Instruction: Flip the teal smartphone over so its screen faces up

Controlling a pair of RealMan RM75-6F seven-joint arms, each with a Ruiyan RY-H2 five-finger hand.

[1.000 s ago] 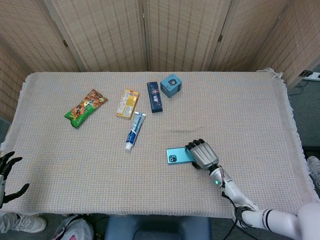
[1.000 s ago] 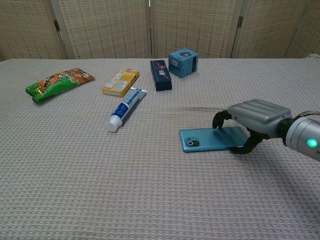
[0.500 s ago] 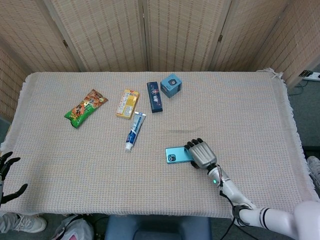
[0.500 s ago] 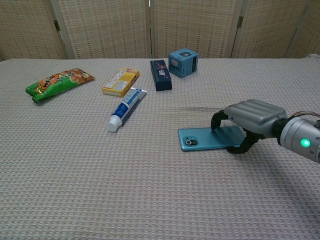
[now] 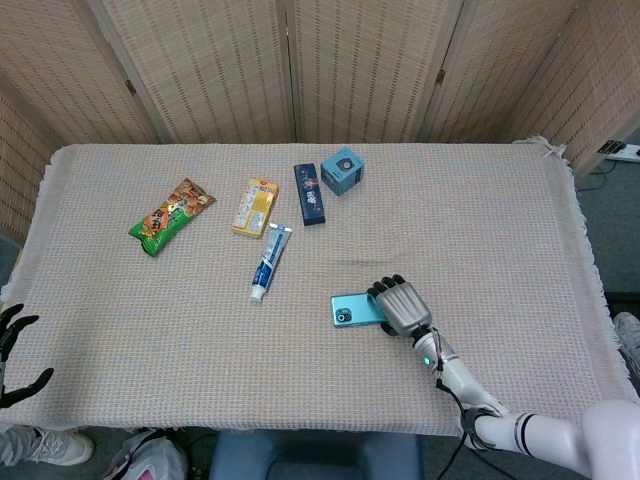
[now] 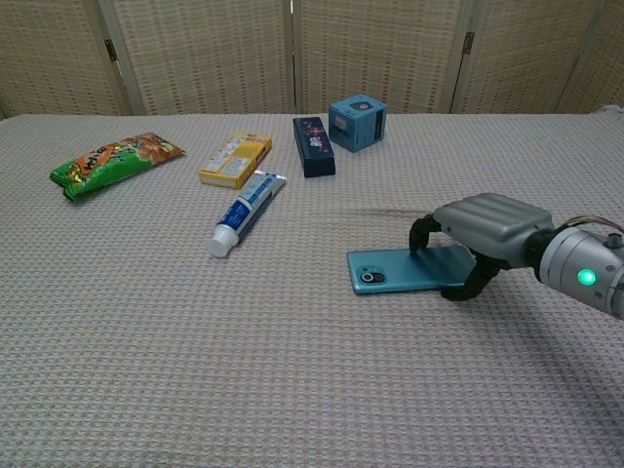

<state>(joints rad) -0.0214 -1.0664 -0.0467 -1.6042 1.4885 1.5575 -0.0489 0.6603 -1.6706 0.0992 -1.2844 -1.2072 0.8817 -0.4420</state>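
The teal smartphone (image 5: 352, 311) (image 6: 395, 269) lies flat on the tablecloth with its back and camera lens up. My right hand (image 5: 402, 306) (image 6: 485, 229) covers its right end, fingers curled over the far edge and thumb at the near edge, gripping it. My left hand (image 5: 12, 345) hangs off the table's left front corner, fingers apart, holding nothing; the chest view does not show it.
A toothpaste tube (image 5: 270, 262) (image 6: 246, 213) lies left of the phone. Further back are a yellow box (image 5: 255, 207), a dark blue box (image 5: 309, 193), a blue cube box (image 5: 342, 171) and a green snack bag (image 5: 171, 215). The table's front edge (image 5: 330, 428) is near.
My right hand and the phone have slid slightly to the left together. The left hand has barely moved.
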